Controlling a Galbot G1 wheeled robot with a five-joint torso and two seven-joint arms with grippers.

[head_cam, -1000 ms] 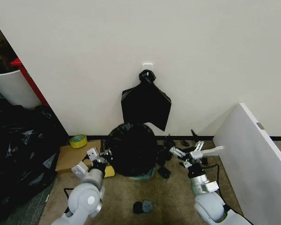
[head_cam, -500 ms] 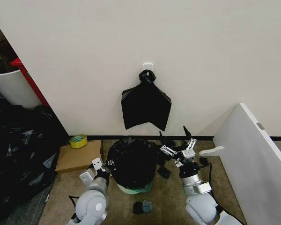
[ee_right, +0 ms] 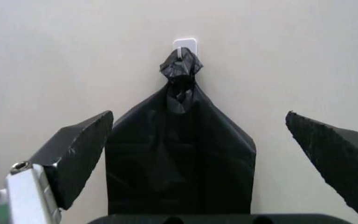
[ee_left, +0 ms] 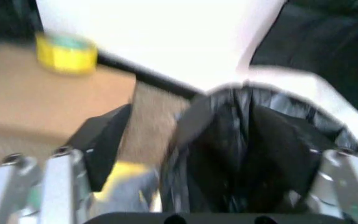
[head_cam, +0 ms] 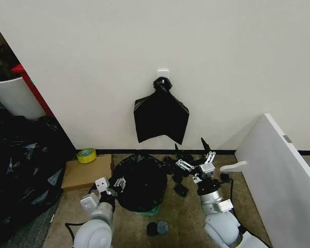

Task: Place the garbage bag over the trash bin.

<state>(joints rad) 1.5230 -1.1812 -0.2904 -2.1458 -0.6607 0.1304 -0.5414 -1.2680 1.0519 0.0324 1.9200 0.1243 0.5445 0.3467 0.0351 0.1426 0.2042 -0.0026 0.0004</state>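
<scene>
The garbage bag (head_cam: pixel 140 181), glossy crinkled black plastic, is draped over the trash bin (head_cam: pixel 146 211). Of the bin I see just a pale sliver at the floor under the bag's hem. My left gripper (head_cam: pixel 111 185) sits low at the bag's left side, open. In the left wrist view the gathered black bag (ee_left: pixel 247 149) lies ahead, between the spread fingers of the left gripper (ee_left: pixel 223 149). My right gripper (head_cam: pixel 194 161) stands open to the right of the bag, apart from it, fingers pointing up toward the wall. The right gripper (ee_right: pixel 199 126) holds nothing.
A flat black bundle (head_cam: pixel 161 116) hangs from a wall hook above the bin. A yellow tape roll (head_cam: pixel 86 155) lies on a cardboard box (head_cam: pixel 82 175) at the left, beside a heap of black sheeting (head_cam: pixel 20 170). A white panel (head_cam: pixel 279 175) leans at the right. Small black pieces (head_cam: pixel 157 227) lie on the floor.
The bag has come down lower over the bin and looks smaller. My left gripper shifted beside it. My right gripper swung left and turned its fingers up toward the wall.
</scene>
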